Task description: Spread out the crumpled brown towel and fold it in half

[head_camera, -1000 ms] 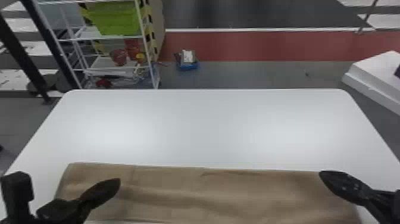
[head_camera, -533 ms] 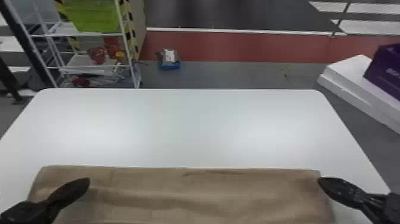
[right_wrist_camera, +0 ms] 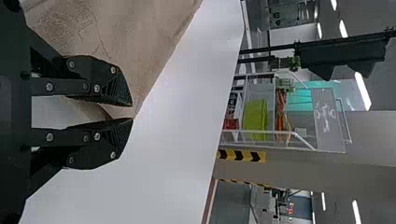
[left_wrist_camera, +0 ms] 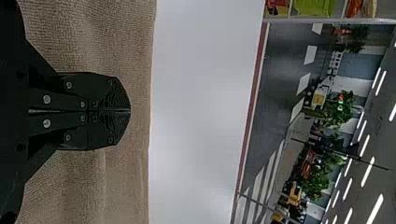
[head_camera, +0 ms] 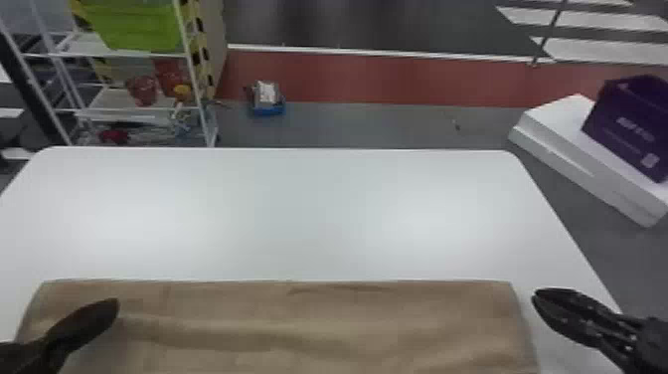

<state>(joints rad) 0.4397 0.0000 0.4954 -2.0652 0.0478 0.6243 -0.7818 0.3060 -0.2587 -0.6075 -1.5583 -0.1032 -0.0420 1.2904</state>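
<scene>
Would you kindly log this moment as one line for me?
Towel: spread on table, lightly rippled | left gripper: fingers closed, over towel's left part | right gripper: fingers parted, by towel's far right corner

No text can be read, though pale print marks the purple box.

- Beyond your table, at its left, a white rack holds a green bin above red containers.
- Black-and-yellow striping is just beside that rack.
- You see a blue item on the floor, near a red strip.
- To your right, a purple box rests on a white block.
- Your left wrist view shows green foliage and ceiling lights.
</scene>
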